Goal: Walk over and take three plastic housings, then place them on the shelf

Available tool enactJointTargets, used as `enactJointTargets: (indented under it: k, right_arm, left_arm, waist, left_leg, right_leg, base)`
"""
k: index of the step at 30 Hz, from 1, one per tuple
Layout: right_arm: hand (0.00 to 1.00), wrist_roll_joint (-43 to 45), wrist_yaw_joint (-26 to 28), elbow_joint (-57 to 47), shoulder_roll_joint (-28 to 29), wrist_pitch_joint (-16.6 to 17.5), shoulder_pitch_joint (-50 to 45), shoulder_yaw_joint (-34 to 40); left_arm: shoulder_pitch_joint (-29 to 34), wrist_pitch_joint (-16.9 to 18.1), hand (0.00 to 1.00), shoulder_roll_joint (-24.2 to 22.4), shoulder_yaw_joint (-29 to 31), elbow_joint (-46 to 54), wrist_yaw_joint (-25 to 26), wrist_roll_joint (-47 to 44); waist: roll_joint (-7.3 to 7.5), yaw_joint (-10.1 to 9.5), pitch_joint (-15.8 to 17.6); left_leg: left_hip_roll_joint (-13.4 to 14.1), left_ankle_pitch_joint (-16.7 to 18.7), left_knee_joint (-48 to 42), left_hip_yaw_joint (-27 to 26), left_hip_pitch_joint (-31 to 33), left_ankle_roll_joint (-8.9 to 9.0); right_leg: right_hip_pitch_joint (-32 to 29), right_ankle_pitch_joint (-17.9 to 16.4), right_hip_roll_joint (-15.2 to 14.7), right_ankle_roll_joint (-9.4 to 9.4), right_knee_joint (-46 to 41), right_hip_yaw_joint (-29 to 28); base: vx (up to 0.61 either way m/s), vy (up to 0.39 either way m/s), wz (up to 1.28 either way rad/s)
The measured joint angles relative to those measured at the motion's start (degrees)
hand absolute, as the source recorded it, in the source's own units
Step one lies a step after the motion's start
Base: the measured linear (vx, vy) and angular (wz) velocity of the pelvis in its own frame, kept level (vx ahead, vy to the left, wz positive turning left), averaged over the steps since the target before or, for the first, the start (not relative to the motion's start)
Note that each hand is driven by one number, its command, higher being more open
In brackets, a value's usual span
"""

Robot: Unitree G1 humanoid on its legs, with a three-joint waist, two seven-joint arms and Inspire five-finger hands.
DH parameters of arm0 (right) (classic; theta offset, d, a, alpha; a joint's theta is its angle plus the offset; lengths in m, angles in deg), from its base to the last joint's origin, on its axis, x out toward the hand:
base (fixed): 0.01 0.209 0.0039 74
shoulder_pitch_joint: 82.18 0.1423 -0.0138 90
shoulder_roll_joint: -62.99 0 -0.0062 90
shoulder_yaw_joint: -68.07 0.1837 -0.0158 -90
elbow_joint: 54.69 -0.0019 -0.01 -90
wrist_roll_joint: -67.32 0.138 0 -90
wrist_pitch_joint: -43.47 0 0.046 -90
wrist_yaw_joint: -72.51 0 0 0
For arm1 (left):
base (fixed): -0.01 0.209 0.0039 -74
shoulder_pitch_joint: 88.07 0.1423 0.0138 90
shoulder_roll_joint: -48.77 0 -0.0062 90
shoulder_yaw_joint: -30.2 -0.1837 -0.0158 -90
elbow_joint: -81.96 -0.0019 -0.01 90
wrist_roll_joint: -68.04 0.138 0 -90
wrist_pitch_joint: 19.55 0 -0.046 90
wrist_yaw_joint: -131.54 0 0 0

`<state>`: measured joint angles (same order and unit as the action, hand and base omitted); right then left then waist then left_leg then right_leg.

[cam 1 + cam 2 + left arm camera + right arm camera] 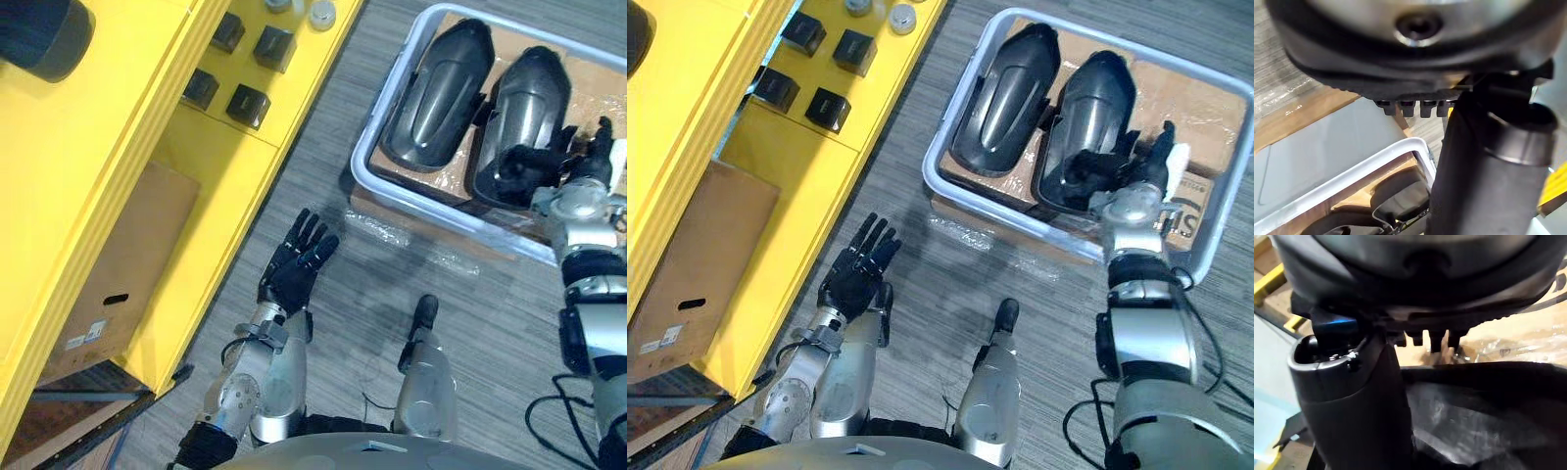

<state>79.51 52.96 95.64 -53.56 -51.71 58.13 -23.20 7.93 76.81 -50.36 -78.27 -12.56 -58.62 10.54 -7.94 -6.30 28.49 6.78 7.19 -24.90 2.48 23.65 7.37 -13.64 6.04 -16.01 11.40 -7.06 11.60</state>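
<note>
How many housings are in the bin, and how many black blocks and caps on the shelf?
Housings: 2
Black blocks: 4
Caps: 2
Total: 8

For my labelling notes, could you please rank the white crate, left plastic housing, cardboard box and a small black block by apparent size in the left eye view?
1. white crate, though cut off at the edge
2. cardboard box on the shelf
3. left plastic housing
4. small black block
</note>
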Motion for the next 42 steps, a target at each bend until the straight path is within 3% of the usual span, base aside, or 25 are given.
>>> enactJointTargets:
  k: [4,8,16,19,23,25,28,32,36,38,42]
  right_arm:
    - [0.00,-0.9,2.3,4.5,-3.4,-3.9,2.9,0.0]
    - [0.00,-7.2,2.5,7.8,-4.1,-7.9,5.0,0.1]
    - [0.00,-9.5,-2.4,9.6,-1.3,-15.6,7.0,4.3]
    - [0.00,-9.5,-4.0,9.6,0.0,-16.3,6.9,5.9]
    - [0.00,-9.3,-7.9,9.6,0.1,-18.8,6.7,10.0]
    - [0.00,-9.2,-9.3,9.7,0.1,-18.2,5.6,12.0]
    - [0.00,-9.3,-10.5,8.8,0.1,-13.3,1.4,12.0]
    - [0.00,-9.7,-13.7,-5.8,1.9,-9.1,-10.9,12.1]
    - [0.00,-14.3,-17.1,-25.5,10.0,-6.6,-22.1,12.5]
    - [0.00,-16.6,-18.4,-36.7,16.1,-5.6,-28.8,12.0]
    - [0.00,-19.0,-18.9,-43.4,22.6,-3.9,-34.3,10.6]
  left_arm:
    - [0.1,0.7,1.00,0.0,0.0,-0.6,0.3,-1.4]
    - [0.1,1.3,1.00,0.0,-0.7,-2.2,0.4,-1.3]
    - [1.1,3.9,1.00,0.0,-1.3,-2.3,4.5,-0.6]
    - [2.9,5.0,1.00,0.1,-1.5,-2.2,5.1,0.1]
    - [5.4,6.2,1.00,0.3,-1.6,-1.6,7.4,9.8]
    - [5.9,6.2,1.00,0.9,-1.8,-1.6,7.7,11.8]
    - [6.1,6.2,1.00,2.0,-2.3,-1.0,7.6,12.8]
    - [8.4,6.2,1.00,2.7,-1.8,5.1,6.4,12.8]
    - [7.9,4.5,1.00,2.7,0.1,5.8,6.4,16.0]
    - [7.5,2.9,1.00,2.5,0.6,8.0,6.3,17.8]
    - [5.1,1.1,1.00,2.5,1.2,12.2,7.3,25.4]
  waist:
    - [-0.09,-0.30,0.0]
    - [-0.55,-0.54,0.0]
    - [-1.40,-1.16,-0.2]
    - [-1.44,-1.10,-0.3]
    - [-1.37,-0.91,-0.2]
    - [-1.28,-0.51,-0.2]
    - [-0.79,0.27,0.1]
    - [0.62,1.41,-0.4]
    - [3.16,3.19,-5.3]
    - [4.54,3.64,-9.7]
    - [6.22,3.65,-13.3]
  left_leg:
    - [0.0,-1.3,1.3,1.2,0.0,0.35]
    - [0.0,-2.6,2.2,2.0,-0.3,0.60]
    - [0.5,-3.2,3.5,1.2,-2.6,0.56]
    - [0.7,-4.0,5.1,0.9,-3.9,0.86]
    - [0.8,-5.0,7.7,0.6,-6.4,1.08]
    - [0.9,-5.6,9.2,0.5,-7.8,1.18]
    - [1.0,-6.5,11.7,0.0,-10.2,1.42]
    - [1.9,-7.5,16.0,-0.7,-14.6,1.81]
    - [2.9,-8.1,19.7,-1.8,-17.9,2.34]
    - [3.3,-8.3,22.2,-2.7,-20.2,2.62]
    - [3.5,-8.3,24.0,-3.7,-23.5,2.69]
  right_leg:
    - [-0.2,-0.6,0.0,-0.83,-1.1,1.4]
    - [-0.2,-0.9,0.1,-1.18,-1.9,2.3]
    - [1.3,-1.0,0.2,-1.46,-2.0,2.4]
    - [1.9,-1.1,0.3,-1.56,-1.7,2.4]
    - [3.6,-1.0,0.4,-1.54,-0.6,2.5]
    - [4.8,-0.7,0.5,-1.53,0.4,2.7]
    - [6.3,-0.6,0.7,-1.46,1.3,2.7]
    - [9.3,-0.6,1.5,-1.43,3.1,3.0]
    - [11.3,-0.6,2.6,-1.43,5.4,3.2]
    - [12.6,-0.6,3.0,-1.42,6.7,3.5]
    - [15.1,-0.6,3.2,-1.42,7.7,3.9]
  base:
    - [-0.04,-0.030,0.15]
    - [-0.02,-0.028,0.09]
    - [-0.01,-0.005,-0.01]
    - [0.00,0.000,0.00]
    - [0.02,-0.010,0.00]
    - [0.05,-0.019,0.00]
    - [0.05,-0.015,-0.03]
    - [0.08,-0.038,-0.06]
    - [0.10,-0.044,-0.10]
    - [0.12,-0.037,-0.14]
    - [0.07,-0.008,-0.08]
